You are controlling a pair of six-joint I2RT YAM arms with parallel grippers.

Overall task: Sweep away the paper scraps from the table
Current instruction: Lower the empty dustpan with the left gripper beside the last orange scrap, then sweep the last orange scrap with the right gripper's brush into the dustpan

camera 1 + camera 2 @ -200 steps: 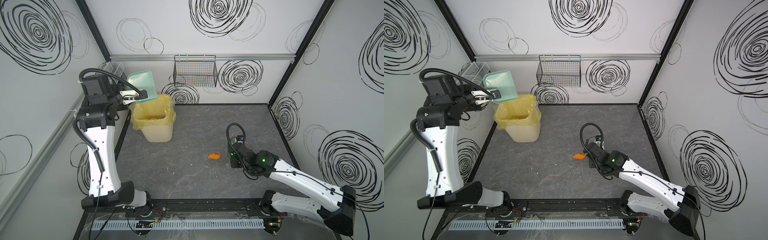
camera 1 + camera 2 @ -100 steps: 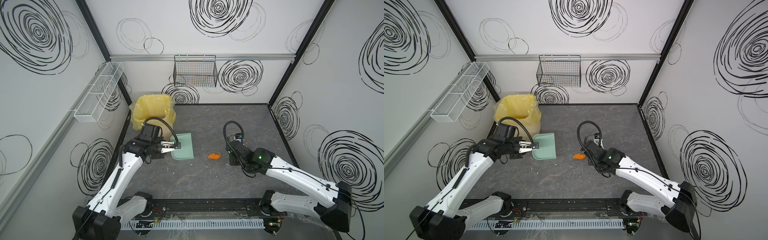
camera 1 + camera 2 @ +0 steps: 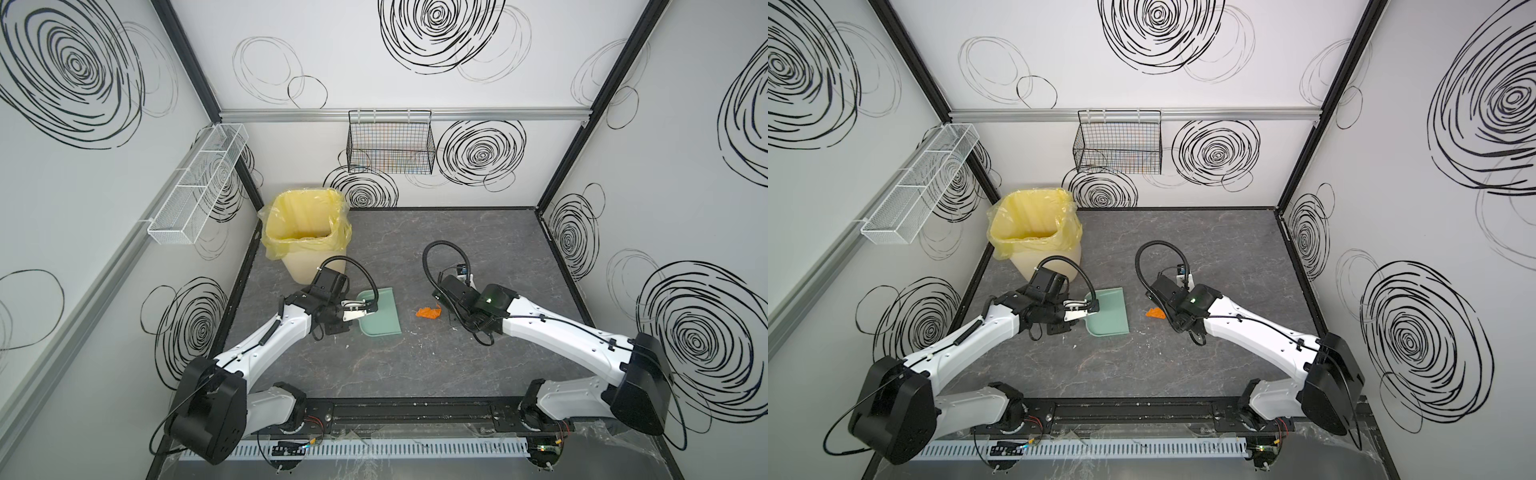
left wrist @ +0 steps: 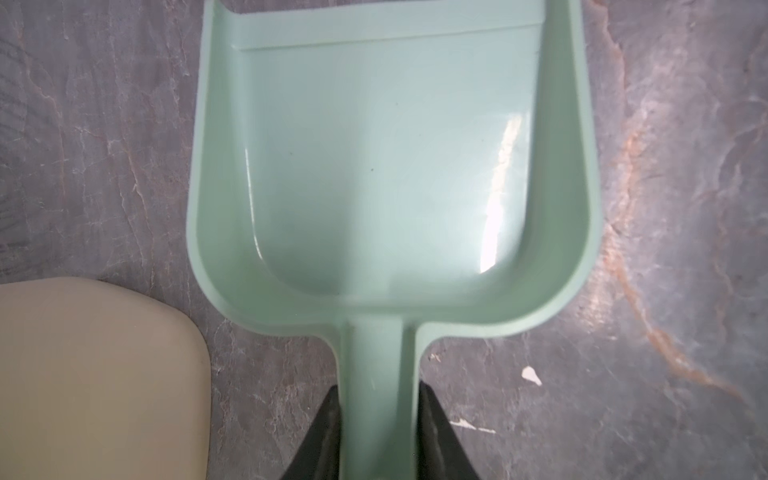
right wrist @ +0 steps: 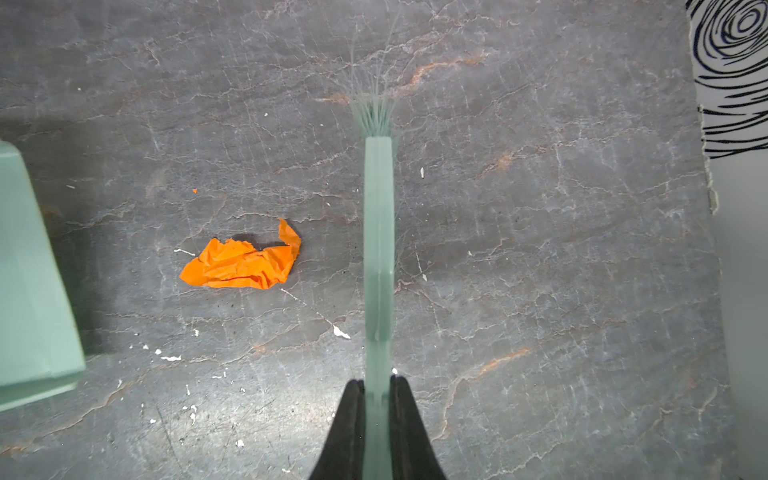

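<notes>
1. Both top views: one orange paper scrap [image 3: 428,312] lies on the counter [image 3: 415,374], near the dustpan [image 3: 382,320].
2. Left wrist: left gripper [image 4: 378,388] clamps its handle [image 4: 376,353]; a lifted lip [image 4: 390,25] would let paper under.
3. Right wrist: right gripper [image 5: 377,380] clamps the brush [image 5: 378,249]; a hard flick could overshoot.

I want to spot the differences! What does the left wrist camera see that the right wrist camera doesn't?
Only the left wrist view: the empty inside of the dustpan, its handle gripped by the left end effector, and a corner of the beige bin. Only the right wrist view: the orange paper scrap, the brush held by the right end effector, and a swirly wall. Both: the grey table, some dustpan, tiny white flecks.
</notes>
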